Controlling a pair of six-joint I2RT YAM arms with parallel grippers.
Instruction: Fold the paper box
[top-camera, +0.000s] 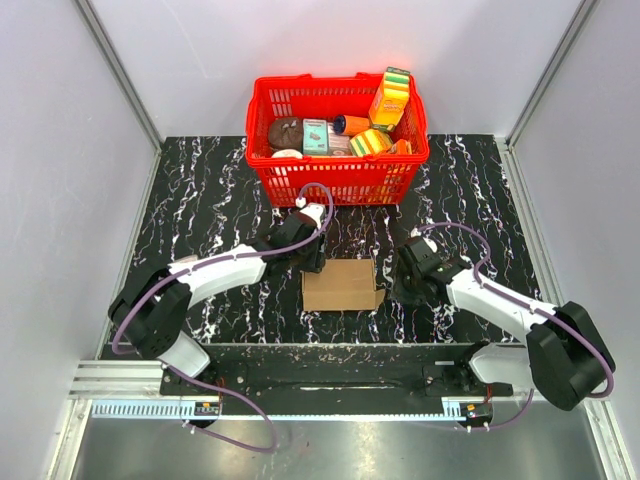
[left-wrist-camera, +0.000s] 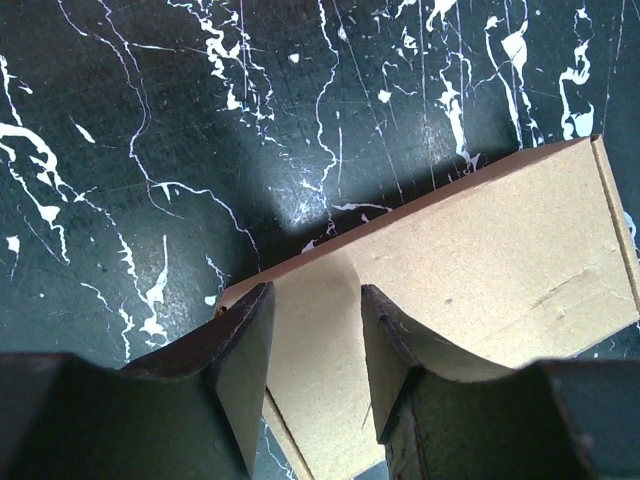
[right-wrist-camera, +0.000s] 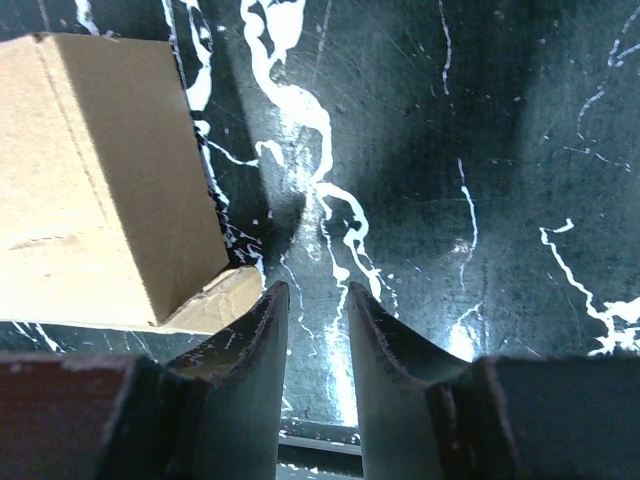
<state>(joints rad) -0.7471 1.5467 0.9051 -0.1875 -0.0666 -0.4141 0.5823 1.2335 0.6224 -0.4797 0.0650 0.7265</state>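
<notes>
The left gripper (left-wrist-camera: 315, 300) straddles the box's (top-camera: 342, 285) ten o'clock corner, grip unclear. The right gripper (right-wrist-camera: 316, 292), at three o'clock, gapes empty.

In the left wrist view the paper box (left-wrist-camera: 480, 260) runs off the right and bottom edges, and the left tool (left-wrist-camera: 315, 292) covers its corner; we cannot tell whether they touch. In the right wrist view it is cut by the left edge. From above, we cannot read the packages (top-camera: 388, 100) in the red basket (top-camera: 335, 185); the lettering is too small.
</notes>
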